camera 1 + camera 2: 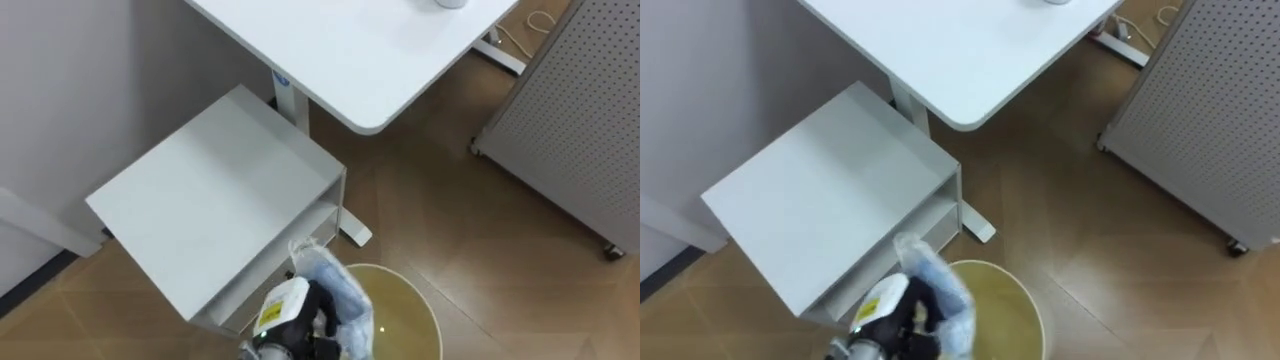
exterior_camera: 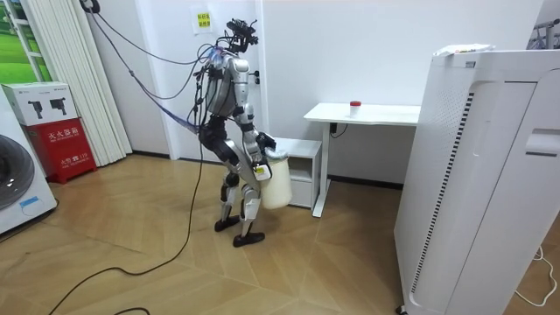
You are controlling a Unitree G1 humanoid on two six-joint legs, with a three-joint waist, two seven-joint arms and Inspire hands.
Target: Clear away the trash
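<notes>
Left hand (image 1: 300, 316) is gripping crumpled pale garbage (image 1: 335, 285) over the rim of the open bin (image 1: 408, 303), apparently so that release drops it inside.

No print can be read, small yellow-green notice (image 2: 203, 19) on the wall, white lettering on a red box (image 2: 66, 150), yellow-green sticker on the left hand (image 1: 300, 312), all illegible

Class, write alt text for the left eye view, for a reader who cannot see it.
The left robot hand holds crumpled pale plastic garbage above the rim of a round bin. Behind them stand a low white shelf unit and a white desk, with a perforated panel at the right.
</notes>
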